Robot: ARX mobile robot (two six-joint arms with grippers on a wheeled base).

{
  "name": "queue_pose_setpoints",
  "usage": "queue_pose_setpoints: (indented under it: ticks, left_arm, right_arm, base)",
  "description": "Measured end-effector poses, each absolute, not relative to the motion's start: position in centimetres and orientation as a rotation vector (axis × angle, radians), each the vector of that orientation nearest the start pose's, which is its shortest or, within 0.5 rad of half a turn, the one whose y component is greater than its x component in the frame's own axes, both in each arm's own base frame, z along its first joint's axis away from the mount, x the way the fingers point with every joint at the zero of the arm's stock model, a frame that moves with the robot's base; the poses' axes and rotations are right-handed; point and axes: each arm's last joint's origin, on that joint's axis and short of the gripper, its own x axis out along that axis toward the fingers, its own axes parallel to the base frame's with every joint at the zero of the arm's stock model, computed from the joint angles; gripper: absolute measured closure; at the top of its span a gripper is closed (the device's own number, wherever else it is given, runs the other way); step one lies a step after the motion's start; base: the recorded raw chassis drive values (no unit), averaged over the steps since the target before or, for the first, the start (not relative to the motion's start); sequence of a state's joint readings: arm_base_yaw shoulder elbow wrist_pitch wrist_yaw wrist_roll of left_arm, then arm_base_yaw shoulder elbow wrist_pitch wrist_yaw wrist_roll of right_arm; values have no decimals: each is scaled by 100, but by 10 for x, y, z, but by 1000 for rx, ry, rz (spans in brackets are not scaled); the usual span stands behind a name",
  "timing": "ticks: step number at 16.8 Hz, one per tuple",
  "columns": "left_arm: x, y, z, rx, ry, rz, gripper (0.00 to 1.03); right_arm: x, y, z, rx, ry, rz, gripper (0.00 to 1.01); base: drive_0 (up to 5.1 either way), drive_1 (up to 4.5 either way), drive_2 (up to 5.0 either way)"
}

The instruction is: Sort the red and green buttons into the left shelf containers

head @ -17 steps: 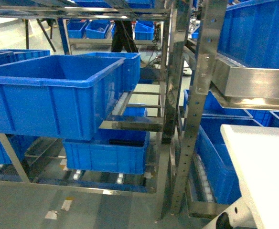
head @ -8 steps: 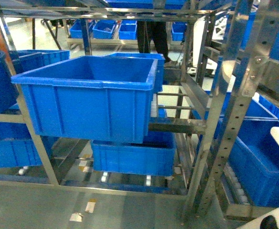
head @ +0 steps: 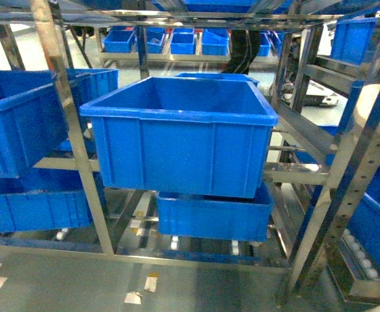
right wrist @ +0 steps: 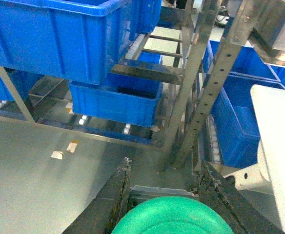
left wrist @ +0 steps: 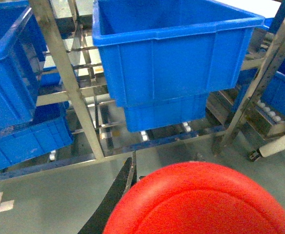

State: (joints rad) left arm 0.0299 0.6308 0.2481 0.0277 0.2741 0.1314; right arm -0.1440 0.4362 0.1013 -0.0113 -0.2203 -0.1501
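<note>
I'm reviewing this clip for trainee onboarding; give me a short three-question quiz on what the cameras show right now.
1. True or false: the left gripper carries a red button.
2. Which colour is the button between the right gripper fingers? A) yellow B) green C) white
3. In the head view, what sits directly under the large blue bin in the middle of the shelf?

Key: 1 true. 2 B. 3 another blue bin, on the lower level of the rack.

one red button (left wrist: pixel 201 200), one green button (right wrist: pixel 172 217)
</note>
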Motion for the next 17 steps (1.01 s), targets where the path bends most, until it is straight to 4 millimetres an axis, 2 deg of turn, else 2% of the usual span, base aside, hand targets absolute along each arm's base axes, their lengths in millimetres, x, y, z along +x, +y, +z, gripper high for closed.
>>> queue_pose_setpoints:
  ticks: [17]
  left_arm:
    - [146,-3,190,75,336,-264,76]
  right_arm:
    - [122,-11,159,-86,334,100,67]
  base:
    - [-502,244,244]
